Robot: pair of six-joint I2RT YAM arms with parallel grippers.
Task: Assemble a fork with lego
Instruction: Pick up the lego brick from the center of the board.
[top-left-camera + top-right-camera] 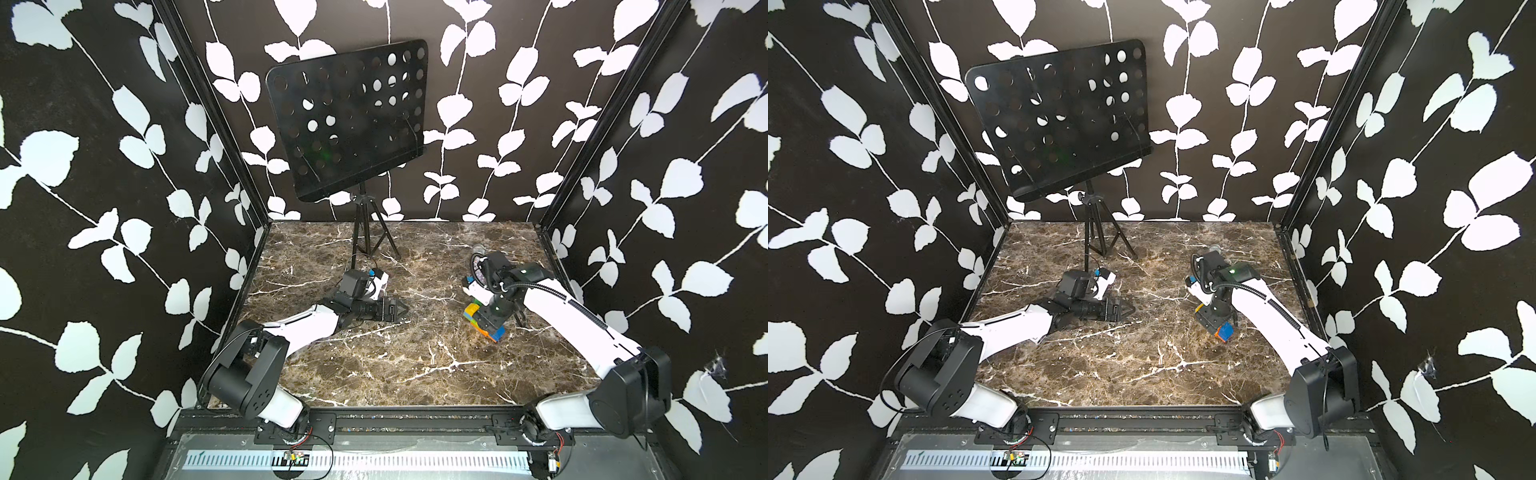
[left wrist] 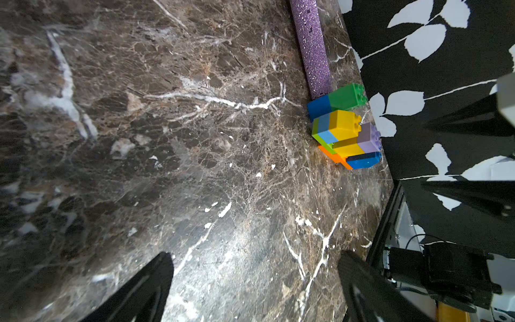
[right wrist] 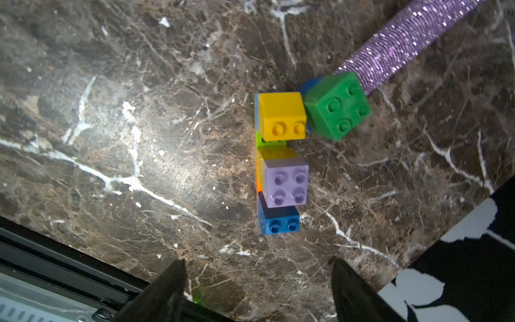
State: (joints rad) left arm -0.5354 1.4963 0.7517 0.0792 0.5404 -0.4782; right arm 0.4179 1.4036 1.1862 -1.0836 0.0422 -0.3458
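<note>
The lego fork (image 3: 284, 172) rests on the marble table near its right side. It shows yellow, lime, pale lilac, orange and blue bricks, and a green-on-blue piece (image 3: 337, 106) touches its yellow end. The fork also shows in the left wrist view (image 2: 345, 131) and, partly under the arm, in both top views (image 1: 471, 311) (image 1: 1225, 332). My right gripper (image 3: 258, 260) hangs right above it (image 1: 487, 320), open, with only bare table between its fingers. My left gripper (image 2: 256, 255) is open and empty, low over the table's middle left (image 1: 401, 309), far from the fork.
A glittery purple microphone (image 3: 404, 44) lies with its end against the green brick. A black music stand (image 1: 349, 120) on a tripod stands at the back of the table. Patterned walls close in the left, right and back sides.
</note>
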